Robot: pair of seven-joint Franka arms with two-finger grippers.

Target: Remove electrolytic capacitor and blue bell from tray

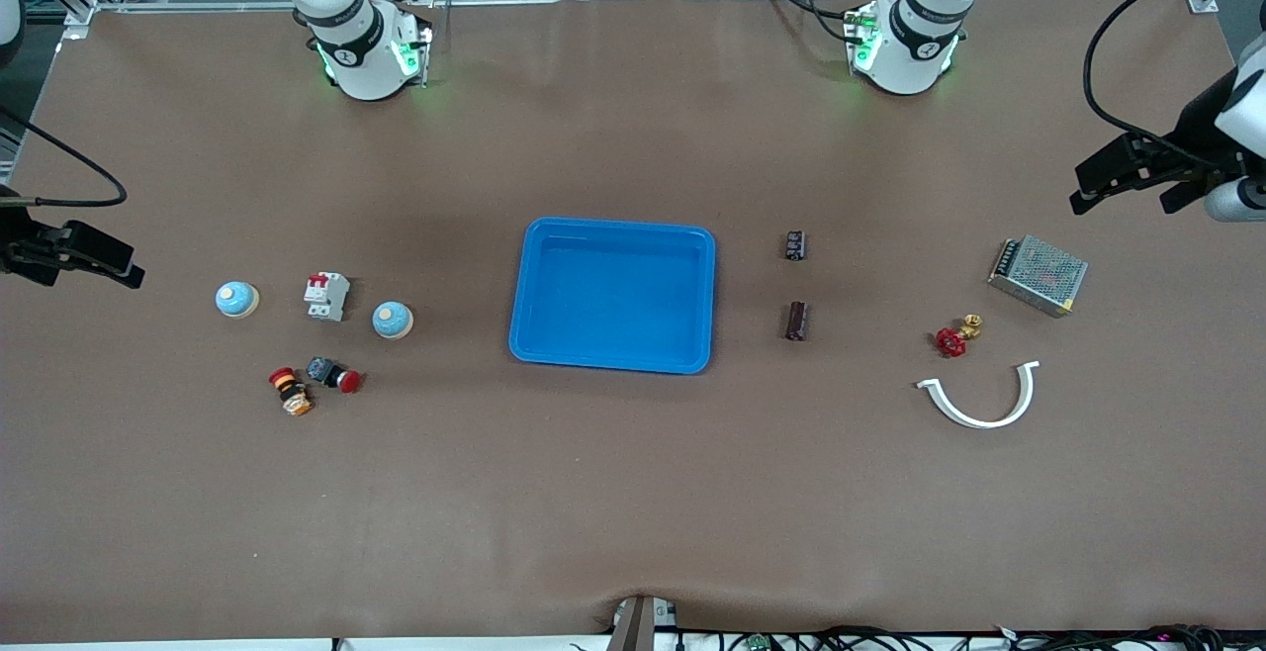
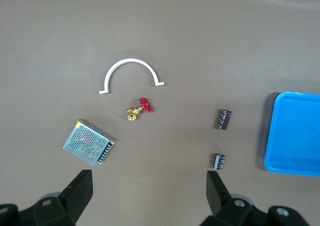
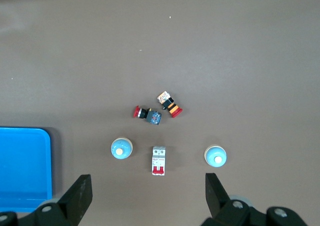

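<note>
Two dark capacitors (image 1: pixel 795 244) (image 1: pixel 796 321) lie beside the blue tray (image 1: pixel 613 295) toward the left arm's end; both show in the left wrist view (image 2: pixel 219 161) (image 2: pixel 223 119). Two light-blue bells (image 1: pixel 237 300) (image 1: pixel 393 320) sit toward the right arm's end and show in the right wrist view (image 3: pixel 216 156) (image 3: pixel 122 148). My left gripper (image 1: pixel 1123 201) (image 2: pixel 149 183) hangs open and empty high over its end of the table. My right gripper (image 1: pixel 84 270) (image 3: pixel 147 186) hangs open and empty high over the other end.
A white circuit breaker (image 1: pixel 327 295) stands between the bells. Two push buttons (image 1: pixel 291 391) (image 1: pixel 333 374) lie nearer the camera. Toward the left arm's end are a metal power supply (image 1: pixel 1038 275), a red-handled brass valve (image 1: pixel 956 335) and a white arc (image 1: pixel 981 396).
</note>
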